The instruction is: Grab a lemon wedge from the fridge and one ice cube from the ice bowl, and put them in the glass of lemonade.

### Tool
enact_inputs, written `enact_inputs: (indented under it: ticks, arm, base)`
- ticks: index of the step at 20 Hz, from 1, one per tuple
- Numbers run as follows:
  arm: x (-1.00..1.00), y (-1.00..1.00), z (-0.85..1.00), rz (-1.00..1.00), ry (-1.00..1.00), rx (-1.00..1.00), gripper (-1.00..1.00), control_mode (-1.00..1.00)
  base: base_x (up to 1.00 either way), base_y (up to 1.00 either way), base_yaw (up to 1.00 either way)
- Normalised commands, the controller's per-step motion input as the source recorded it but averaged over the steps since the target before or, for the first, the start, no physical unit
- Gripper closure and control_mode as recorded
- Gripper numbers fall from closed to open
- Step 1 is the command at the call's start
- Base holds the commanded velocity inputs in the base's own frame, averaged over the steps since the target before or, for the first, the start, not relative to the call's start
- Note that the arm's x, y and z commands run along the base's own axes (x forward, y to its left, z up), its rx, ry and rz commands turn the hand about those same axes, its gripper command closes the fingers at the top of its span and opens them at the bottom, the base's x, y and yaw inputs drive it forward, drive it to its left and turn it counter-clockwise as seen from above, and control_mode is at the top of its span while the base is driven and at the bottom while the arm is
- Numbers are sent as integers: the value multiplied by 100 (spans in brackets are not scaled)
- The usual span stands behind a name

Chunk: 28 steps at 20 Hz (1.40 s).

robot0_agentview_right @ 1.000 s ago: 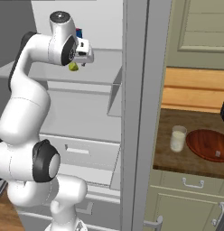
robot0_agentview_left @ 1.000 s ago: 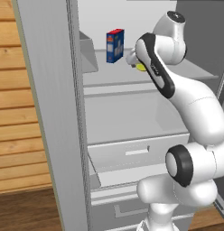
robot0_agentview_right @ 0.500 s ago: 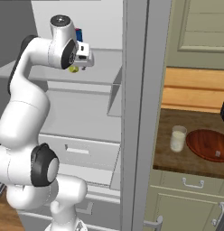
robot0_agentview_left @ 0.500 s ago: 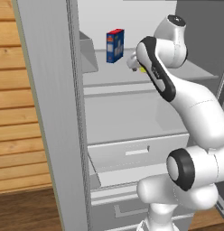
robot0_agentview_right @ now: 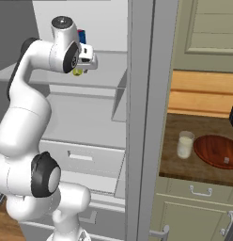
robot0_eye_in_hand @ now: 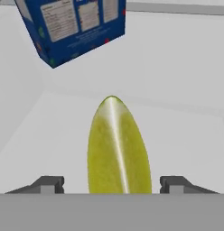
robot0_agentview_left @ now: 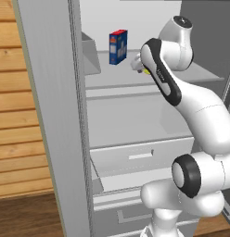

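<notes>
Fridge point(robot0_agentview_left: 52, 115) interior, left base view: my tool point(robot0_agentview_left: 141, 68) reaches onto the upper shelf point(robot0_agentview_left: 103, 78) beside a blue box point(robot0_agentview_left: 118, 47). Right base view: lemon wedge point(robot0_agentview_right: 77, 72) just under my tool; glass of lemonade point(robot0_agentview_right: 185, 144) and ice bowl point(robot0_agentview_right: 216, 151) wait on the desk point(robot0_agentview_right: 184, 164). Hand view: wedge lies between my parted fingertips point(robot0_eye_in_hand: 48, 184), not yet pinched. Risk, as I judge it: closing off-centre could squirt the tapered wedge out or nudge it toward the box.

A blue carton point(robot0_agentview_left: 118, 47) stands upright on a shelf; beige cabinets point(robot0_agentview_right: 205, 23) flank a wooden counter point(robot0_agentview_right: 184, 164).
</notes>
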Motion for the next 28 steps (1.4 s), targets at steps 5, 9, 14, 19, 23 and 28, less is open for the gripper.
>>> enact_inputs:
  ticks: [5, 9, 14, 19, 23, 28]
  arm:
    - [0, 0, 0, 0, 0, 0, 100, -100]
    - [-24, 0, 0, 0, 0, 0, 100, -100]
    - [-89, 0, 0, 0, -6, 1, 100, -100]
    - [-100, 6, -15, 0, -7, 1, 100, -100]
    - [-100, 2, -65, 0, 2, 0, 100, -100]
    - [-100, 2, -98, 0, 17, 0, 100, -100]
  base:
    - [0, 0, 0]
    - [0, 0, 0]
    - [0, 0, 0]
    - [0, 0, 0]
    - [0, 0, 0]
    - [0, 0, 0]
